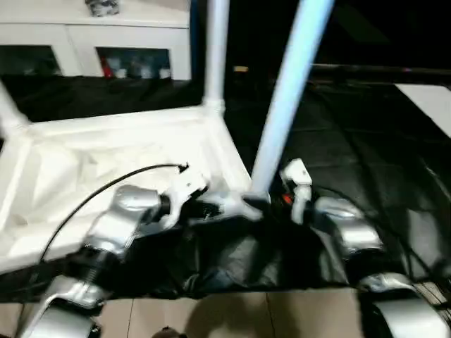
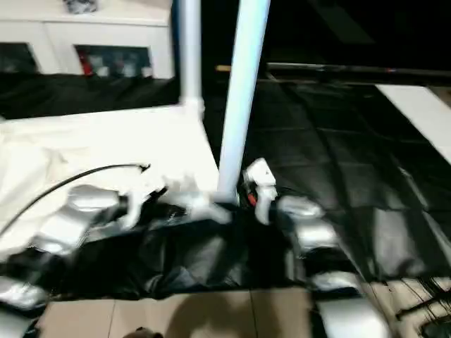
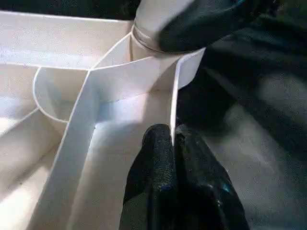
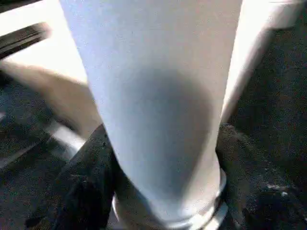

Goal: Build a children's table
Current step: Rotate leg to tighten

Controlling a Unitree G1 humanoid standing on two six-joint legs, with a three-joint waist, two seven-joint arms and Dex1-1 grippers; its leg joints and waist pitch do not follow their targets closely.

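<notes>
The white tabletop (image 1: pixel 106 162) is laid upside down on a black cover (image 1: pixel 352 141). Its rim is pinched by the left gripper (image 3: pixel 173 158). A leg (image 1: pixel 285 98), pointing up at the near corner, is clasped by the right gripper (image 4: pixel 158 191)

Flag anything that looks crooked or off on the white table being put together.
The near leg leans toward the robot's right, while the far leg stands nearly upright in its corner socket. The right tool is around the near leg's base; the left tool pinches the tabletop's rim.
</notes>
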